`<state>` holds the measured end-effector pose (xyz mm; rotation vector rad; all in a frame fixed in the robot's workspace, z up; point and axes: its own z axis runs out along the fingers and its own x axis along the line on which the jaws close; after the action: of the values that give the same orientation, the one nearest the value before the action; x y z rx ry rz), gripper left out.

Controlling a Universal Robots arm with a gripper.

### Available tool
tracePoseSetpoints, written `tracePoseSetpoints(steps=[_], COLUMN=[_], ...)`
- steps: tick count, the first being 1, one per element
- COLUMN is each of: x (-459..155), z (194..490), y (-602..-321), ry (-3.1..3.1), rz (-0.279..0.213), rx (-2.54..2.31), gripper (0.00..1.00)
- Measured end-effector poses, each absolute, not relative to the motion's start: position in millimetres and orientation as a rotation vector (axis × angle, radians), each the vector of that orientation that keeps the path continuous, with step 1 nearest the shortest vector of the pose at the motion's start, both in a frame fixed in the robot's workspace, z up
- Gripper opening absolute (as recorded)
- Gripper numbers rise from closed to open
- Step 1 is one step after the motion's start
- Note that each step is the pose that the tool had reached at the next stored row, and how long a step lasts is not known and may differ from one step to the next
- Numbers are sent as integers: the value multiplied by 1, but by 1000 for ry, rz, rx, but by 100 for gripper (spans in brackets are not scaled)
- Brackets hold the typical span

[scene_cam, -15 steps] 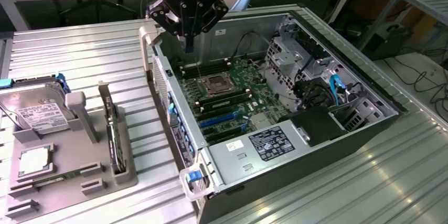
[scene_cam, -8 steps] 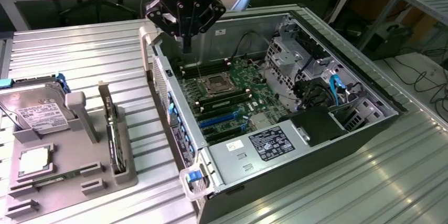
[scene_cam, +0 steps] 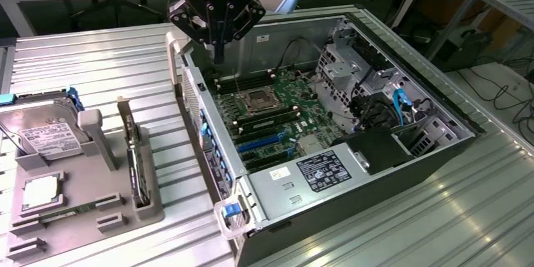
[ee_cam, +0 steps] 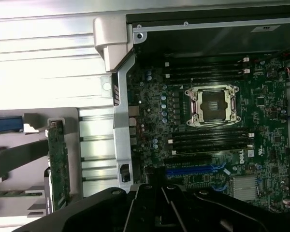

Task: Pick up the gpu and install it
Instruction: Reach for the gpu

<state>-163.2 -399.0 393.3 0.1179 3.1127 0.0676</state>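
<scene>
The gpu [scene_cam: 132, 149] is a thin green card standing on edge in a slot of the grey holder [scene_cam: 84, 229], at the exterior view's left, outside the computer case. It also shows on edge in the wrist view as the gpu [ee_cam: 58, 166]. My gripper [scene_cam: 219, 53] hangs over the far left corner of the open case [scene_cam: 359, 198], above the motherboard [scene_cam: 279, 114], well away from the gpu. Its fingers are shut together with nothing between them. The gripper's black body [ee_cam: 159, 210] sits over the motherboard's left edge.
The holder also carries a silver hard drive [scene_cam: 49, 134], a square chip [scene_cam: 40, 192] and a narrow memory stick [scene_cam: 71, 212]. Inside the case are the CPU socket [scene_cam: 256, 100], blue slots [scene_cam: 262, 143], a power supply [scene_cam: 321, 170] and drive cages with cables [scene_cam: 384, 101]. A ribbed metal table [scene_cam: 100, 67] surrounds them.
</scene>
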Motion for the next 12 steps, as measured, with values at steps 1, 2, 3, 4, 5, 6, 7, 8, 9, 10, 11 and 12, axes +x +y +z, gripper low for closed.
tracePoseSetpoints(steps=[1,2,3,4,5,6,7,8,9,10,11,12], x=[-164,-164,-165,-166,-166,-167,-168,-168,-169,-170,-171,-172], z=[393,393,393,393,393,393,393,393,393,393,393,393], y=[-399,-399,-399,-399,-399,-399,-399,-399,-399,-399,-399,-399], ry=[3113,3113,3113,3113,3113,3113,3113,3113,3113,3113,3113,3113], rz=[68,68,68,68,68,68,68,68,68,68,68,68], rx=[118,118,118,118,118,118,118,118,118,118,118,118], gripper=[11,11,11,11,11,11,11,11,11,11,11,11])
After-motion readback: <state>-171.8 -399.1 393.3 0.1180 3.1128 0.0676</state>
